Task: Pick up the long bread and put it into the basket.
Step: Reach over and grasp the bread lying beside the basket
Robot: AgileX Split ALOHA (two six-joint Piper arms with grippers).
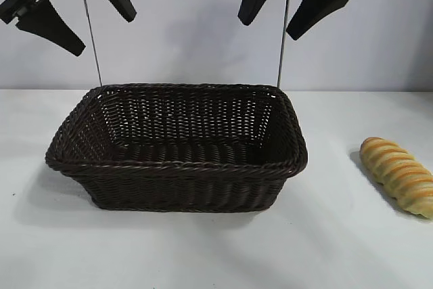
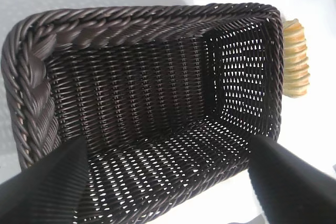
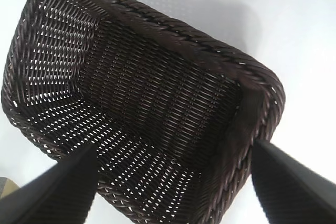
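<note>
The long bread point(image 1: 398, 175), golden-yellow with orange-brown spiral ridges, lies on the white table to the right of the basket point(image 1: 176, 165), apart from it. The basket is dark brown wicker and holds nothing. My left gripper point(image 1: 105, 34) hangs high above the basket's left rear corner, open and holding nothing. My right gripper point(image 1: 266, 29) hangs open above the right rear corner, also holding nothing. The left wrist view looks down between the open left gripper point(image 2: 168, 140) into the basket point(image 2: 131, 17), with the bread point(image 2: 295, 59) beyond its end wall. The right gripper point(image 3: 173, 145) frames the basket point(image 3: 173, 27).
Two thin dark seams point(image 1: 91, 32) point(image 1: 284, 25) rise behind the basket's rear corners in a plain wall. White tabletop point(image 1: 203, 248) lies in front of the basket and around the bread.
</note>
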